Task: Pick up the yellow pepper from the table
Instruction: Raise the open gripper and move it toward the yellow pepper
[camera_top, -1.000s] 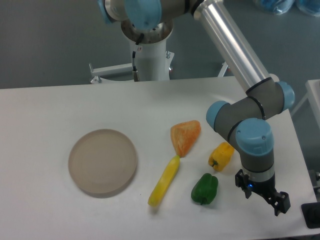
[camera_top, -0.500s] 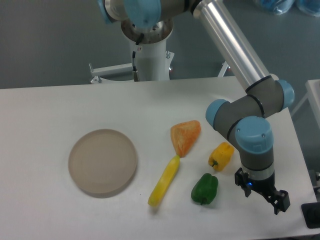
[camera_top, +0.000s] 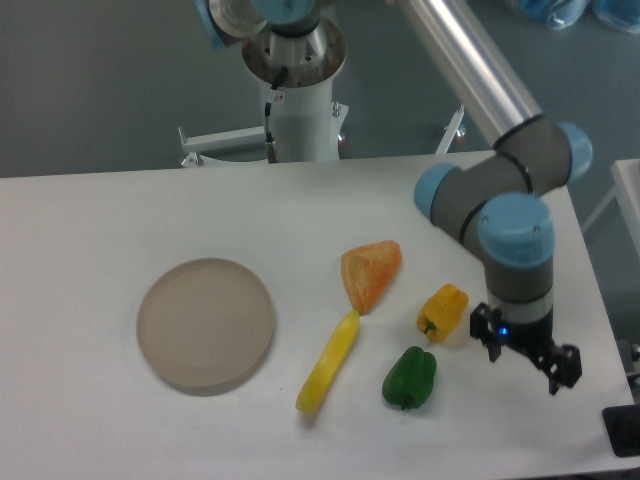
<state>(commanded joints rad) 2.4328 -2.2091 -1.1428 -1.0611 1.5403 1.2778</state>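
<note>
Since 1 s ago the arm (camera_top: 500, 215) has shifted: its wrist and gripper (camera_top: 530, 352) now sit higher in the frame, and the elbow joint has also risen toward 12 o'clock. The vegetables and the plate lie where they were.

Camera view: the gripper hangs over the table (camera_top: 120, 210) at the right side, at 3 o'clock from the pepper (camera_top: 442, 311) and apart from it, holding nothing. Its dark fingers point down and toward the lower right; they are spread wide open. A small blue light shows on the wrist just above them.

The pepper, small and yellow-orange, rests on the table right of centre, its stem end toward 7 o'clock. At 7 o'clock from it, near but not touching, lies a green pepper (camera_top: 409, 377). At 10 o'clock from it lies an orange wedge (camera_top: 369, 273), its point toward 6 o'clock. Just below that point starts a long pepper (camera_top: 328, 362), yellow and slender, running down toward 7 o'clock. A round beige plate (camera_top: 205, 323) lies well apart at the left, at 9 o'clock from the long pepper.

Behind the table, at 12 o'clock, stands the arm's white base (camera_top: 298, 95).
</note>
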